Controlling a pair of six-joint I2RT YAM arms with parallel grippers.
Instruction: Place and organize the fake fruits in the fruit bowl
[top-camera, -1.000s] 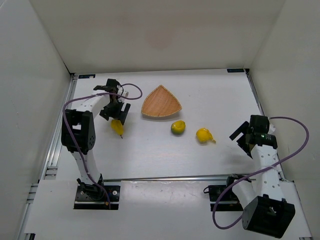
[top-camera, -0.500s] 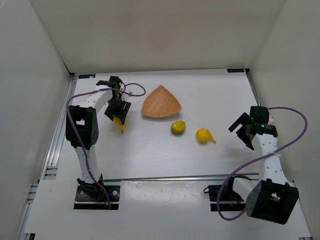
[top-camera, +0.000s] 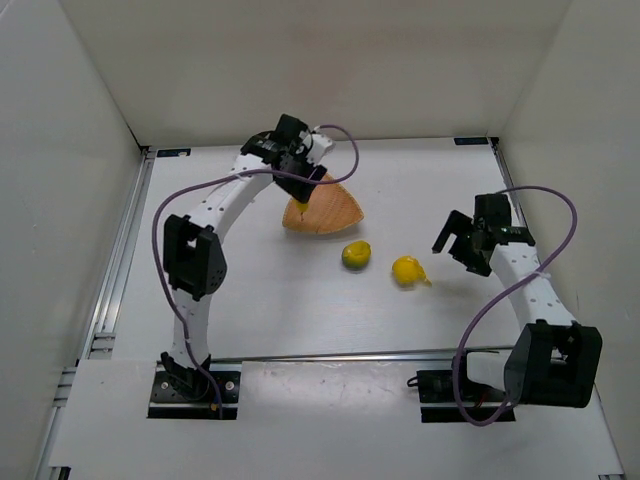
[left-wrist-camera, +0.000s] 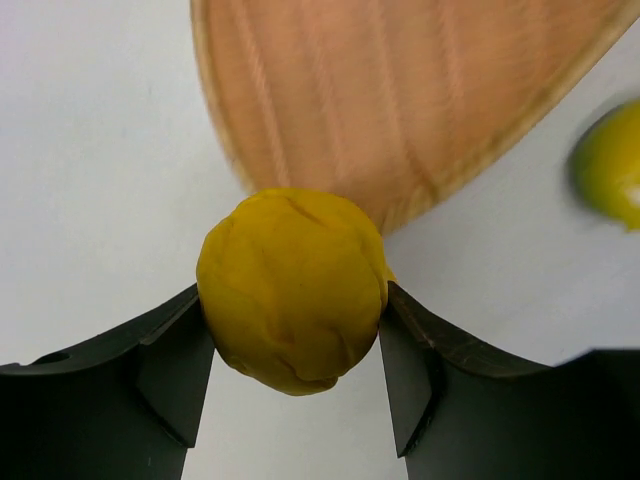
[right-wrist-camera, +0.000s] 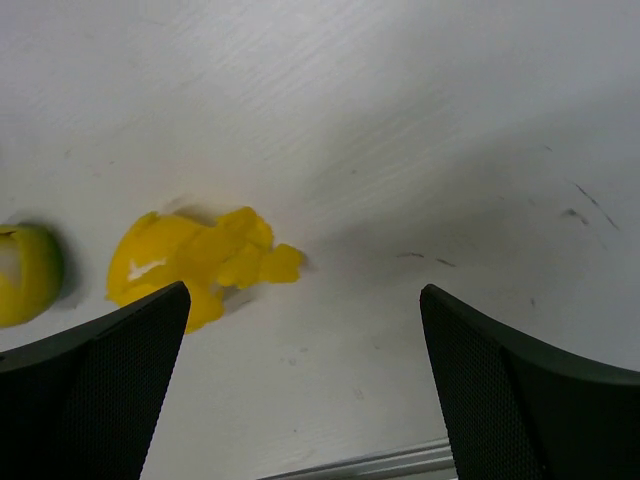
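My left gripper hangs over the near-left rim of the wooden fruit bowl, shut on a yellow pear-shaped fruit. That fruit fills the gap between both black fingers, with the bowl just beyond it. The round green-and-yellow fruit lies on the table below the bowl and shows at the right edge of the left wrist view. A second yellow pear lies to its right. My right gripper stands open just right of that pear, nothing between its fingers.
White walls close in the table on the left, back and right. A metal rail runs along the near edge in front of both arm bases. The green fruit sits at the left edge of the right wrist view.
The left gripper shut on the yellow pear at the table's left, lifted it and carried it right to the bowl's rim. The right arm moved left toward the other pear, staying open.
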